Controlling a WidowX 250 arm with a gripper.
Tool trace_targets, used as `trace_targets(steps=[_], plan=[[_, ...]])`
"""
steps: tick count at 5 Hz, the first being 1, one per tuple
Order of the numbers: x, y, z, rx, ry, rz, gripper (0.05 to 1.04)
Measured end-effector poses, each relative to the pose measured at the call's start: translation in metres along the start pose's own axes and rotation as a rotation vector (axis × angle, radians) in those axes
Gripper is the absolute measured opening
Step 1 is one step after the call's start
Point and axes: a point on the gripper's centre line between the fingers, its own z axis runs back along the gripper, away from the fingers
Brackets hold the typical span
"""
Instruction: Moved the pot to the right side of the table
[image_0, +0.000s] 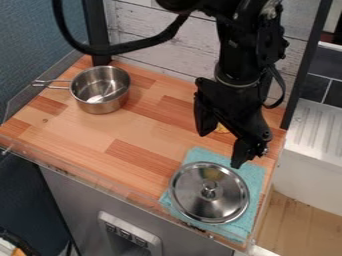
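Gripper (220, 149) around yellow can, fingers spread apart, above right part of table (133, 137). Pot (101, 107) upright on wood, well off to gripper's left and toward back wall, handle (55, 84) pointing away from gripper. Lid (208, 192) on cloth (252, 175), just in front of gripper. Step in hand, likely: still at can, pot not yet grasped. Next move calls for travel left, lowering at pot's rim, closing, then carrying back right, clear of lid.

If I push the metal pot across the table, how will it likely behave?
The pot should stay stiff, being metal. Squat and upright on the smooth-looking table, it will probably slide rather than tip. Its handle, jutting sideways, may make it swivel.
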Motion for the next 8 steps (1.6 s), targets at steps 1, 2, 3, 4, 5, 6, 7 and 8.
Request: trace_targets(steps=[1, 2, 3, 4, 5, 6, 7, 8], plan=[[-0.002, -0.001, -0.007, -0.004, 0.024, -0.002, 1.002], [-0.011, 0.035, -0.01, 0.01, 0.032, 0.098, 1.001], [-0.024, 0.071, -0.02, 0.016, 0.061, 0.198, 1.001], [-0.026, 0.108, -0.024, 0.045, 0.069, 0.264, 1.001], [-0.026, 0.139, -0.026, 0.062, 0.071, 0.316, 1.001], [-0.025, 0.163, -0.032, 0.076, 0.085, 0.366, 1.001], [-0.022, 0.181, -0.042, 0.089, 0.112, 0.418, 1.001], [-0.025, 0.197, -0.052, 0.094, 0.136, 0.476, 1.001]])
